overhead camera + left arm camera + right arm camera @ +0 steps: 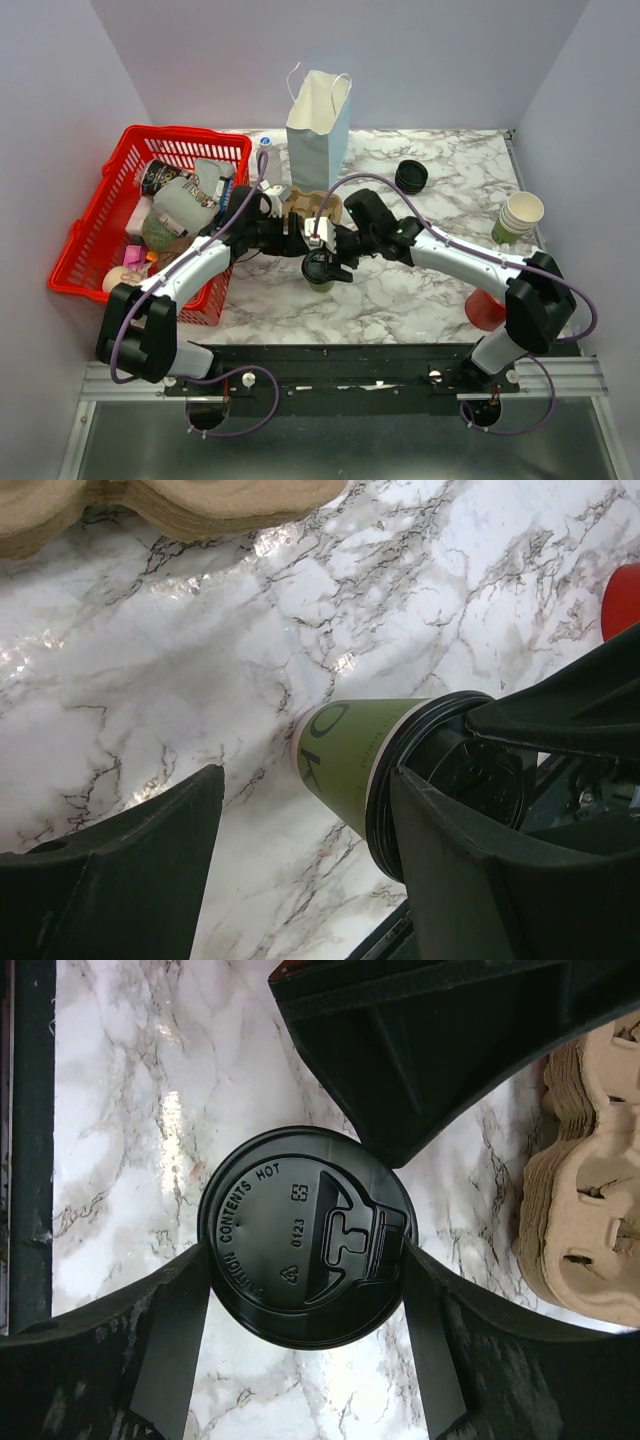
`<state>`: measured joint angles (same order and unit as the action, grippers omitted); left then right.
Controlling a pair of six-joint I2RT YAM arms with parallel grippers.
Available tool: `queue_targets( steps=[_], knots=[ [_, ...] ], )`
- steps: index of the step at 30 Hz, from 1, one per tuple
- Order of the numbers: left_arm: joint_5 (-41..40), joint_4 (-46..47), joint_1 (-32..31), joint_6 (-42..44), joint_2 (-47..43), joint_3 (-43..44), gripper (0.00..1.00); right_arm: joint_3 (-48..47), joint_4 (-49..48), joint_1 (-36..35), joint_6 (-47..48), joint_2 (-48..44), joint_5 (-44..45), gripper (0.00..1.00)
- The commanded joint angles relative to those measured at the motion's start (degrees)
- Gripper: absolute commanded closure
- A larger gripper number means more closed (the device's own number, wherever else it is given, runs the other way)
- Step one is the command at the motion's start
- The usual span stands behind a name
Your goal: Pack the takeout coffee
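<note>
The marble table point(440, 180) is carrying a red basket point(190, 135), a white paper bag point(318, 130), stacked cardboard carriers point(312, 205), black lids point(411, 176), stacked green cups point(518, 218), a red cup point(484, 310) and the upright takeout coffee point(345, 760).

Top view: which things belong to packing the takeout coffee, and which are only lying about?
For the job: olive-green cup; black sip lid; white paper bag; perhaps the cardboard cup carriers.

Lying about: red basket of packets; stack of black lids; stack of green cups; red cup.

Black sip lid point(305, 1245) embossed "CONTENTS HOT" and "0123", green cup point(345, 760) printed "OK"
</note>
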<state>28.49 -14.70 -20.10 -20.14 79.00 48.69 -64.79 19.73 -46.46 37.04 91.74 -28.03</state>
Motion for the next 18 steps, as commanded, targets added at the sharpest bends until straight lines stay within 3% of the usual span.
queue_targets(
  steps=[1,5,11,18],
  knots=[
    [1.91,2.11,0.67,0.99,-4.0,-3.15,0.21,4.86,4.18,-2.06,5.95,7.13,10.81,0.32],
    [8.06,6.09,1.03,1.24,-10.35,-4.65,0.12,3.36,5.23,-2.06,5.33,8.1,10.72,0.32],
    [11.85,-0.15,1.29,6.77,-13.52,-5.71,0.11,2.57,6.29,-1.97,4.45,8.8,10.89,0.32],
    [10.19,-4.71,1.38,10.72,-14.05,-2.99,0.1,0.11,8.57,-0.83,1.64,10.12,9.14,0.32]
  ],
)
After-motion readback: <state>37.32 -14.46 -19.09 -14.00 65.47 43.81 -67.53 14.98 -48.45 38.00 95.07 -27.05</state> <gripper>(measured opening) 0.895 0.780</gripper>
